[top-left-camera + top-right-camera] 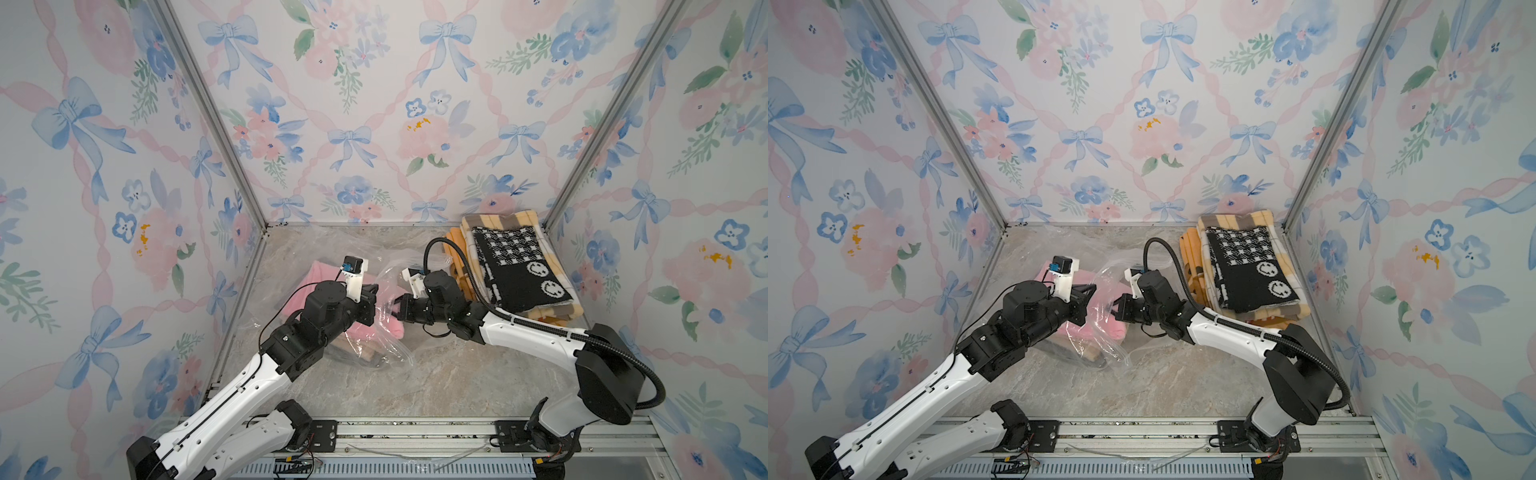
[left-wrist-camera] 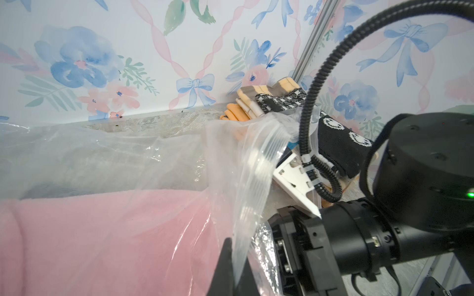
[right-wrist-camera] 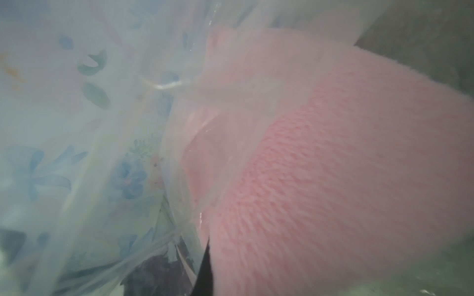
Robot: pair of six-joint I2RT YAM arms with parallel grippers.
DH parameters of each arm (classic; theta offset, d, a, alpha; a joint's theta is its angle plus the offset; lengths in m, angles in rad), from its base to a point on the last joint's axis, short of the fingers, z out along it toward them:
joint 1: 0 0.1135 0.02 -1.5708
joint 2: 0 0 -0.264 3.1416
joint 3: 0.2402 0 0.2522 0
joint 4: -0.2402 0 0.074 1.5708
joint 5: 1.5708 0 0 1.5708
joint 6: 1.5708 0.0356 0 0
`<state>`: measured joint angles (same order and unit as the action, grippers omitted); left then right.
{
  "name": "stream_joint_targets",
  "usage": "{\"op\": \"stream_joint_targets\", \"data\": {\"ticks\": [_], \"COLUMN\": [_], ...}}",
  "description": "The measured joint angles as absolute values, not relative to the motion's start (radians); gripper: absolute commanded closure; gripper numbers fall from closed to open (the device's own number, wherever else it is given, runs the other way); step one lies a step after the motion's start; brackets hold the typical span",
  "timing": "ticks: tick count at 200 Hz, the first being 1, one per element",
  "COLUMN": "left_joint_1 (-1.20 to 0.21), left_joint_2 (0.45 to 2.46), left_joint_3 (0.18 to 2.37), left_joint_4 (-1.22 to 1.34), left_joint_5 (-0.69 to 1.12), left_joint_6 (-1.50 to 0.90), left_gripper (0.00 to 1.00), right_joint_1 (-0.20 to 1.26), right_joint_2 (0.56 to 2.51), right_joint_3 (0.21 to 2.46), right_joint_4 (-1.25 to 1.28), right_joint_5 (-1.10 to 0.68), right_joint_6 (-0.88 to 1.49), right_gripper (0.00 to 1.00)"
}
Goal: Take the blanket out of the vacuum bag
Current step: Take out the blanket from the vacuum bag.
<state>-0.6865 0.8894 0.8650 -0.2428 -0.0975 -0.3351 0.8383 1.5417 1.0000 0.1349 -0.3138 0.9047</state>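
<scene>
**q:** reading from the left, what does the left gripper (image 1: pixel 372 305) do?

**a:** its jaws are pinched narrow on the ridged zip-seal edge of the vacuum bag (image 2: pixel 246 164). they hold that edge raised above the table (image 1: pixel 436 382).

**q:** how does the bag lie?

**a:** in both top views it sits left of the table's centre, crinkled and transparent. its long axis runs roughly from 10 to 4 o'clock. the open mouth points toward 3 o'clock, at the right arm.

**q:** and the blanket?

**a:** the pink blanket (image 1: pixel 390 328) lies inside the bag along the same axis. its fuzzy end shows at the mouth; the rest lies under film.

**q:** the right gripper (image 1: pixel 398 309)?

**a:** it reaches in from 3 o'clock, just beside the left gripper. its jaws are closed on a fold of the pink blanket at the mouth. the right wrist view is partly hazed by film.

**q:** further right?

**a:** a stack of folded blankets sits at the table's 2 o'clock corner. it holds an orange blanket (image 1: pixel 453 253) and a beige plaid blanket (image 1: pixel 503 220). on top lies a black-and-white blanket (image 1: pixel 519 266) with checks and two smiley faces.

**q:** surface and room?

**a:** the top is grey-beige and marbled. three walls carry wallpaper (image 1: pixel 374 104) of blue bows, pink ribbons and flowers. aluminium posts (image 1: pixel 216 124) stand in the far corners. a rail (image 1: pixel 415 430) at 6 o'clock carries both arm bases.
</scene>
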Motion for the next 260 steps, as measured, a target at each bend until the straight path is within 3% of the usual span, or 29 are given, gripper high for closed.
{"op": "stream_joint_targets", "data": {"ticks": [89,155,207,260], "left_joint_1": [-0.686,-0.624,-0.614,-0.614], "left_joint_2": [0.921,0.93,0.919,0.912], "left_joint_3": [0.858,0.855,0.825,0.808], "left_joint_4": [-0.202,-0.2,-0.2,-0.198], "left_joint_5": [-0.057,-0.142,-0.138,-0.118], "left_joint_6": [-0.342,-0.344,-0.345,-0.345], "left_gripper": [1.0,1.0,1.0,1.0], "right_joint_1": [0.826,0.789,0.771,0.733], "right_joint_2": [1.515,1.268,1.235,1.187], "right_joint_3": [0.982,0.972,0.97,0.772], "right_joint_4": [0.16,0.034,-0.044,-0.069], "right_joint_5": [-0.337,-0.257,-0.239,-0.2], "right_joint_6": [0.928,0.888,0.873,0.885], "right_gripper": [1.0,1.0,1.0,0.94]}}
